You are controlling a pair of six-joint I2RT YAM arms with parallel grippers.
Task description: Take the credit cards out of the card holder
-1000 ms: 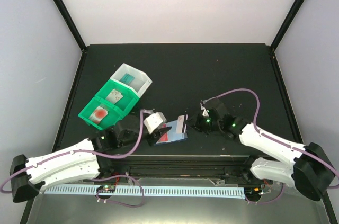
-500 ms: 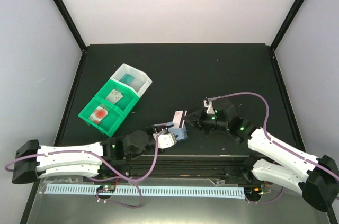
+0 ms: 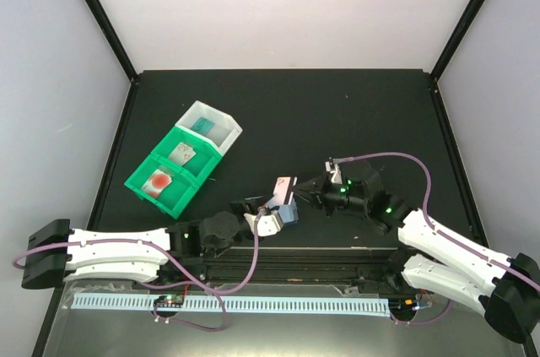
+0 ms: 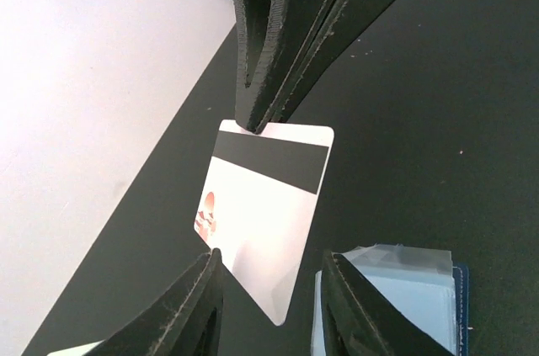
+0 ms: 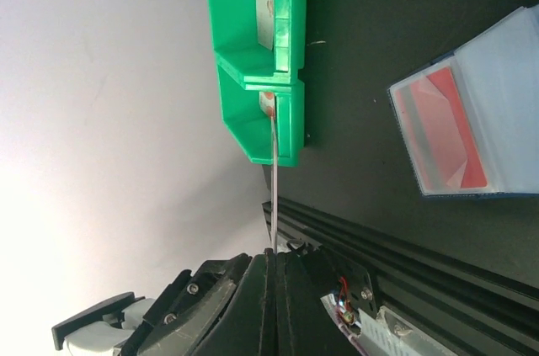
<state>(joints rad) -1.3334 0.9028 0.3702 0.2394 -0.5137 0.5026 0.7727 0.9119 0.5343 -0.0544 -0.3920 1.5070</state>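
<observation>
Right hand grips the pale credit card, jaws closed, just beside the card holder. Left hand, part open, straddles its lower corner; red card sits inside the holder

Overhead rear view, 2 wrist close-ups

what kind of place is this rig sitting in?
Looks like a lab robot cell, not a home: black table boxed by plain white walls, black frame posts, green and white bins as props.
</observation>
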